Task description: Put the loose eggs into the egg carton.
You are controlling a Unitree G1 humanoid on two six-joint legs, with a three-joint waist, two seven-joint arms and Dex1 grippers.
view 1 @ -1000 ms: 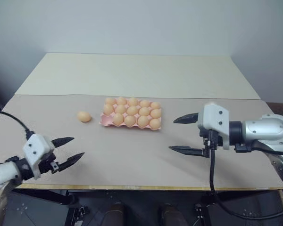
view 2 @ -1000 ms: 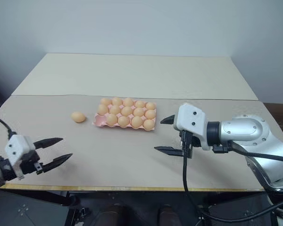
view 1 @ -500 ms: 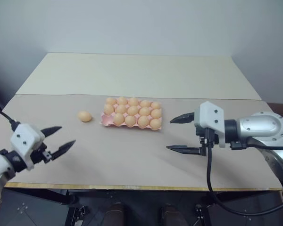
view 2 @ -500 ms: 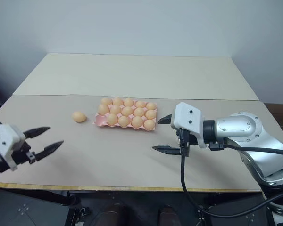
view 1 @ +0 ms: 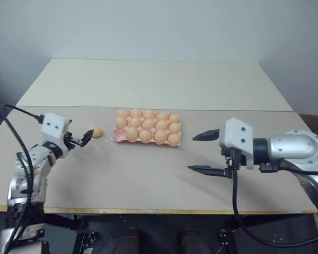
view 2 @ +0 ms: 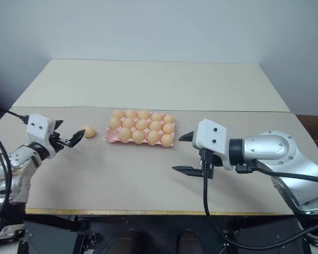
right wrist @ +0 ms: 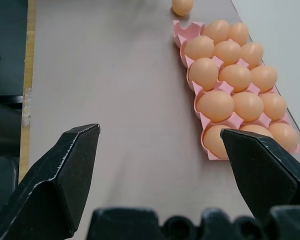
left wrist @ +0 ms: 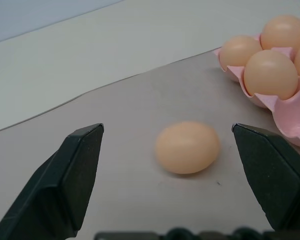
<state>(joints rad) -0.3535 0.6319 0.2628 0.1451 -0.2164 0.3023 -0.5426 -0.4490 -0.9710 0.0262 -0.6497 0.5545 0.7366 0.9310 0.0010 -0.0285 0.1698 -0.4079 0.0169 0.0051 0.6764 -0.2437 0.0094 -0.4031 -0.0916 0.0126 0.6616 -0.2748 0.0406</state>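
Note:
One loose egg (view 1: 97, 132), light orange-tan, lies on the brown tabletop just left of the egg carton (view 1: 118, 137). The carton is a pale pink tray holding several like eggs, and its near-left corner cup (right wrist: 186, 27) is bare. My left gripper (view 1: 88, 137) is level and open, its tips just short of the loose egg. In the left wrist view that egg (left wrist: 187, 147) lies ahead of the two black fingers (left wrist: 65, 185), in line with the gap between them and untouched. My right gripper (view 1: 192, 152) hangs open to the right of the carton, with nothing in it.
The brown tabletop (view 1: 148, 180) ends in a yellow-edged front rim (view 1: 164, 211). Behind it lies a cream surface (view 1: 148, 79) against a pale wall. Black cables trail from both wrists, one hanging past the front rim (view 1: 236, 201).
My left gripper has swung forward from near the front rim up to the loose egg, and its fingers have spread wider. The right arm, egg and carton have stayed put.

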